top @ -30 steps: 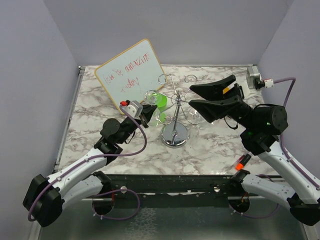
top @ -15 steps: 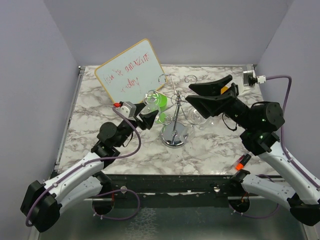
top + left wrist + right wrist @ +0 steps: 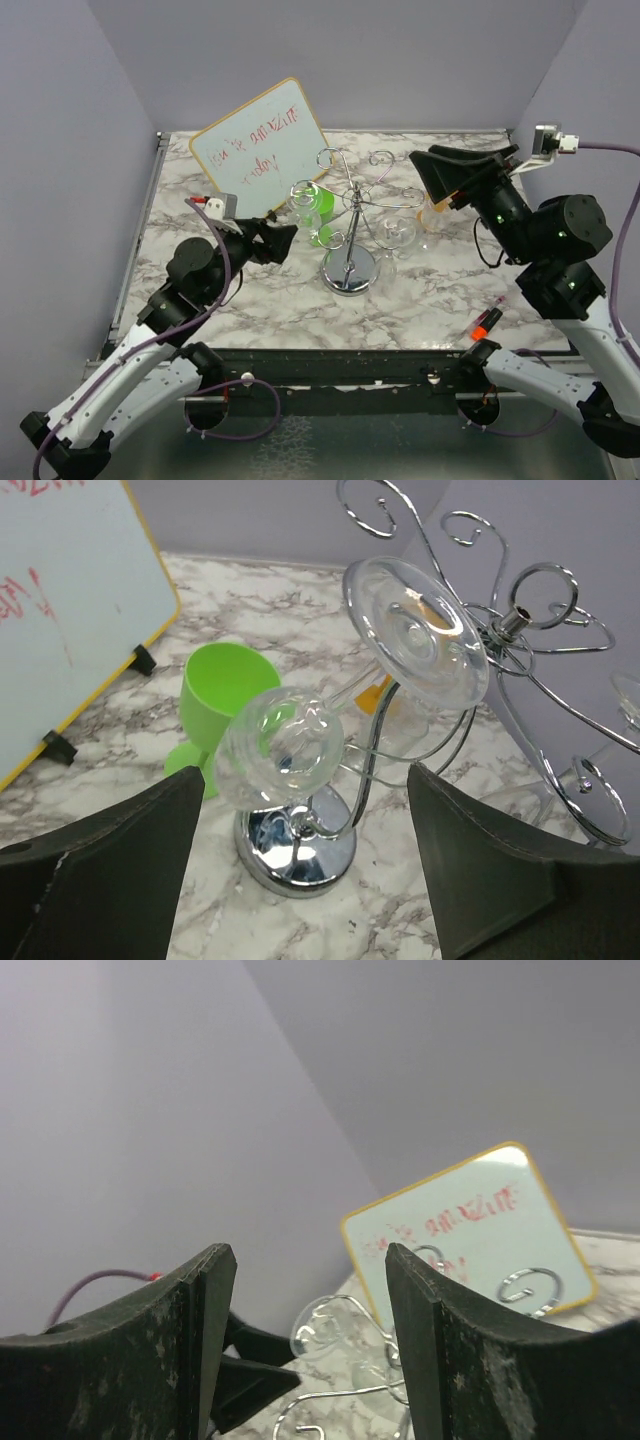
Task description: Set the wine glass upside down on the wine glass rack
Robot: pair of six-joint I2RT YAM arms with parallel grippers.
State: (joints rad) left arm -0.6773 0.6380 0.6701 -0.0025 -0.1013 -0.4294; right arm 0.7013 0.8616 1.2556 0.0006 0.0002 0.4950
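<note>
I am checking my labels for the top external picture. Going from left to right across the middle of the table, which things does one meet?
left gripper → green cup → wine glass rack → right gripper

Rack mid-table, the rest ringed around it

From above, the wine glass rack [image 3: 349, 268] stands near the centre of the table [image 3: 455, 295]. The wine glass [image 3: 285, 750] hangs on its 10 o'clock arm, foot up and bowl tilted. A second glass [image 3: 398, 233] hangs at 2 o'clock. A cup [image 3: 320, 208] stands just beside the base at 11 o'clock, with the whiteboard [image 3: 262, 150] behind it. Another cup [image 3: 432, 212] sits farther out at 2 o'clock.
</note>
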